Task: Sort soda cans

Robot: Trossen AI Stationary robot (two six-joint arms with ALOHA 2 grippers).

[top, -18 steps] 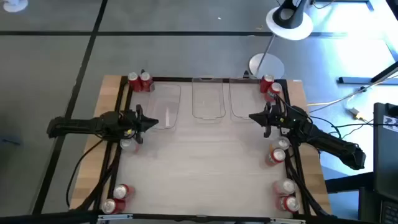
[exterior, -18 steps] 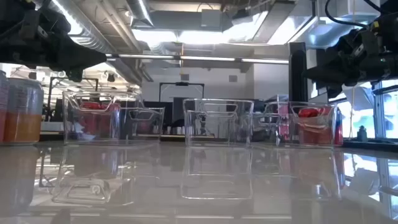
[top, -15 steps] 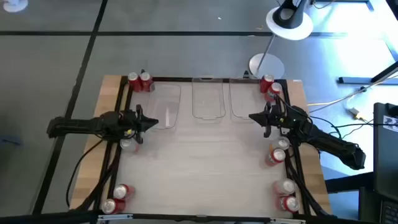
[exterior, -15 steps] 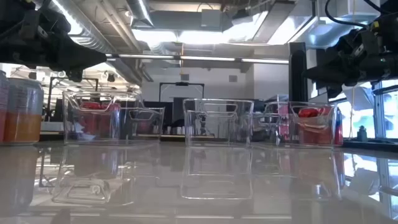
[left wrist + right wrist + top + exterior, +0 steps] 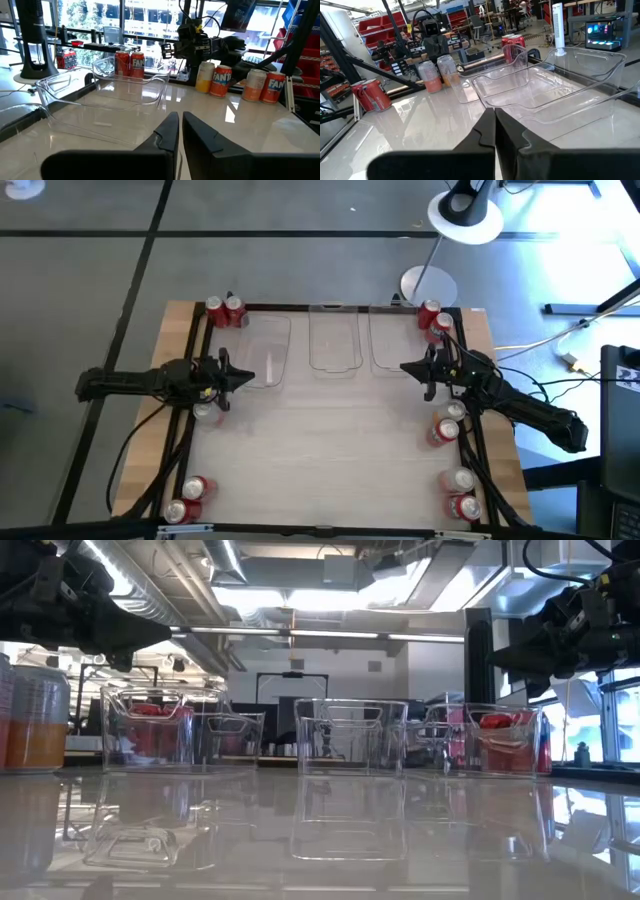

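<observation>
Since the soda cans (image 5: pixel 225 311) stood along the table's (image 5: pixel 330 430) edges, both grippers, left (image 5: pixel 247 379) and right (image 5: pixel 405 368), hovered closed and empty near the empty clear bins (image 5: pixel 334 340), apparently ready to begin sorting

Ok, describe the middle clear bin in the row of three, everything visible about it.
The middle bin is a clear, rigid-looking plastic tub, rectangular with rounded corners and a flared rim. It stands upright and open-topped at the table's far edge, between two matching bins, with a small gap on each side. Nothing shows inside it. Neither gripper touches it, and its base rests on the pale glossy tabletop.
</observation>
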